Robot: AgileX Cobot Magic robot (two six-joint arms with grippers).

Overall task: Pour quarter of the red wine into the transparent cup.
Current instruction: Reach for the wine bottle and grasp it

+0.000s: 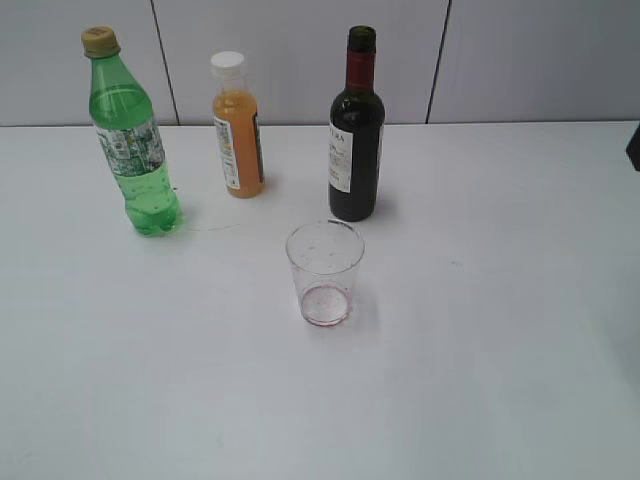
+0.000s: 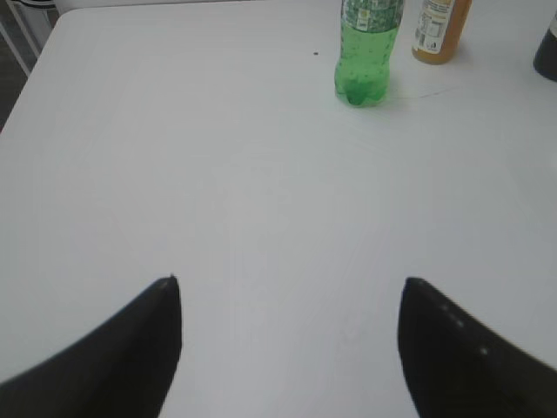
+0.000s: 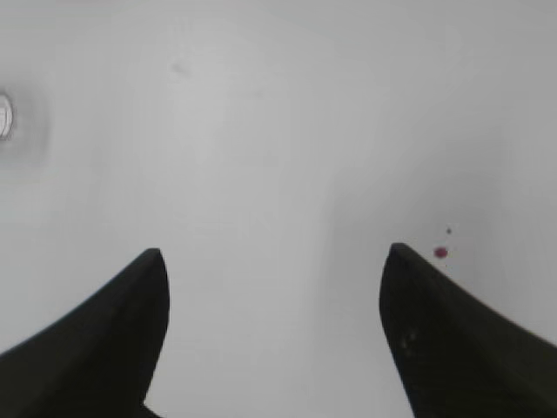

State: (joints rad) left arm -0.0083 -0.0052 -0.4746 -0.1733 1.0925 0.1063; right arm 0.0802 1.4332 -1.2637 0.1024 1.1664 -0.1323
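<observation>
Standing wine bottle (image 1: 356, 125), transparent cup (image 1: 324, 271), grippers apart

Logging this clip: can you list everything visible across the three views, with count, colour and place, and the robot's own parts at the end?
Dark glass wine bottle with red foil neck and white label: 1, upright, back centre of table.
Small clear plastic cup with reddish stain at its base: 1, upright, in front of wine bottle, apart from it.
Green plastic bottle with tan cap: 1, upright, back left.
Orange juice bottle with white cap: 1, between green and wine bottles.
White table: 1, under everything.
Small red drops: on table, right wrist view.
Left gripper: black, open, empty.
Right gripper: black, open, empty.
</observation>
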